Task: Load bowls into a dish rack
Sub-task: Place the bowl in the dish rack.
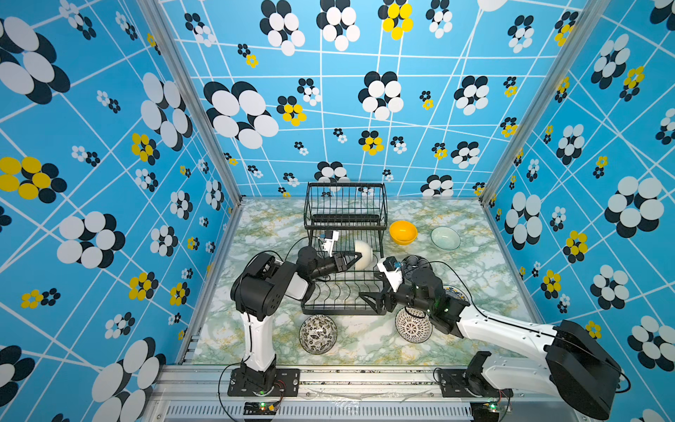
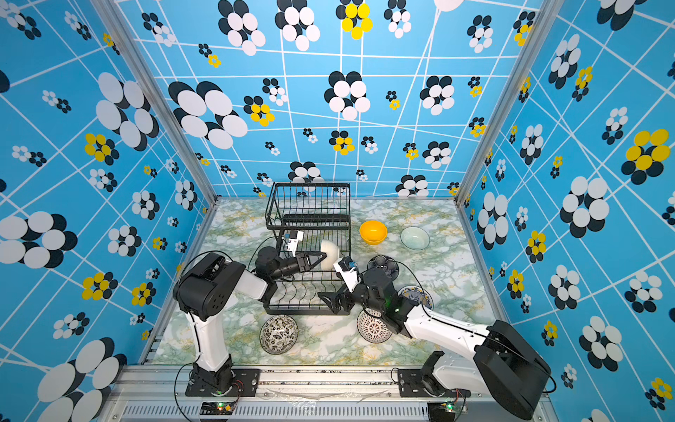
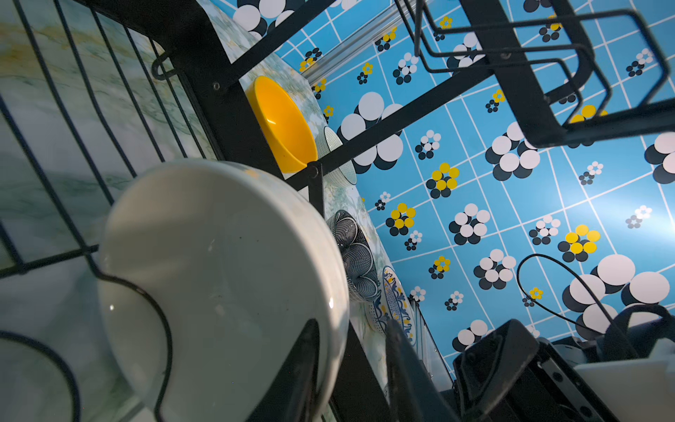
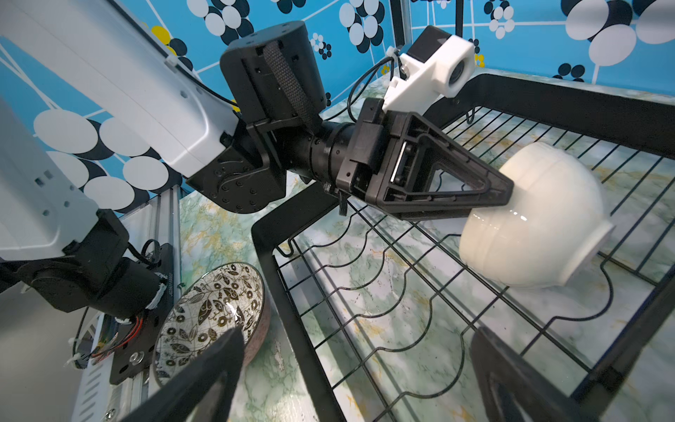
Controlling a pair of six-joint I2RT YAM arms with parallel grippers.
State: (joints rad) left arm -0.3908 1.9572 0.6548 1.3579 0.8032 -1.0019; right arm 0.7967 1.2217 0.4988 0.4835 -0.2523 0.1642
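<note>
- Dish rack [image 1: 339,311]: black wire, two tiers, mid worktop [image 1: 365,350] with its raised basket toward the back edge. The flat lower tray carries wavy divider wires.
- Cream-white bowl [image 1: 365,254]: glossy, smooth, round with a foot ring. It lies tipped on its side on the lower tray, at the tray's right side below the basket.
- Left gripper [image 1: 352,260]: the jaws straddle that bowl's rim, one finger inside and one outside. The left wrist view shows a gap between the outer finger and the rim – parted, not clamped.
- Right gripper [image 1: 367,300]: jaws spread wide, holding nothing, over the tray's front right corner.
- Yellow bowl [image 1: 403,232]: plain and opaque, upright, just right of the rack.
- Pale green bowl [image 1: 445,237]: further toward the right edge.
- Dark navy bowl [image 1: 416,261]: fine scalloped pattern, partly hidden behind the right wrist.
- Blue-yellow patterned bowl [image 1: 454,292]: mostly hidden by the right arm.
- Leaf-patterned bowl [image 1: 317,334]: black on white inside, upright near the front edge.
- Lattice-patterned bowl [image 1: 412,327]: black and white, partly under the right arm. I cannot tell how it is tilted.
</note>
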